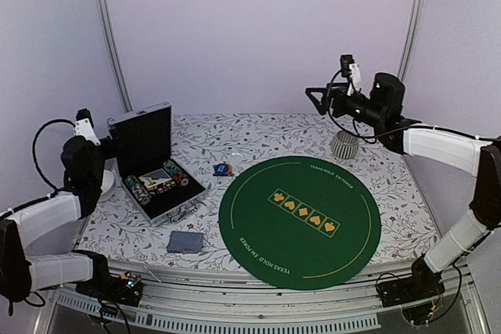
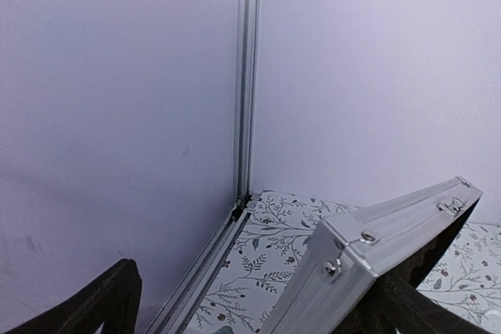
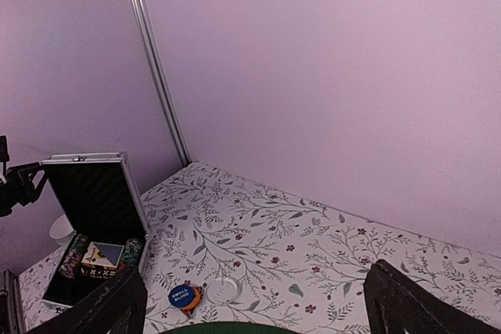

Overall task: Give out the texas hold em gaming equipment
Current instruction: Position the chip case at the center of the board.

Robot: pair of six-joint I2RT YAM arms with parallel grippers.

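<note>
Nothing was distributed yet; the round green felt mat [image 1: 300,220] held no equipment. The left gripper [image 2: 254,287] gaped wide and empty at the open aluminium case [image 1: 141,137], with the striped poker chips [image 1: 137,188] inside just below it. The right gripper [image 1: 313,99], equally wide and empty, hung high, the grey-blue folded cloth [image 1: 185,242] and the blue and orange discs [image 1: 222,169] well below it.

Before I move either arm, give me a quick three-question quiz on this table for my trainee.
1. True or false: the lid of the case stands open.
2. The green mat holds: A one thing, B two things, C nothing.
3. Where are the chips right now?
Key: 1 true; 2 C; 3 inside the case.
</note>
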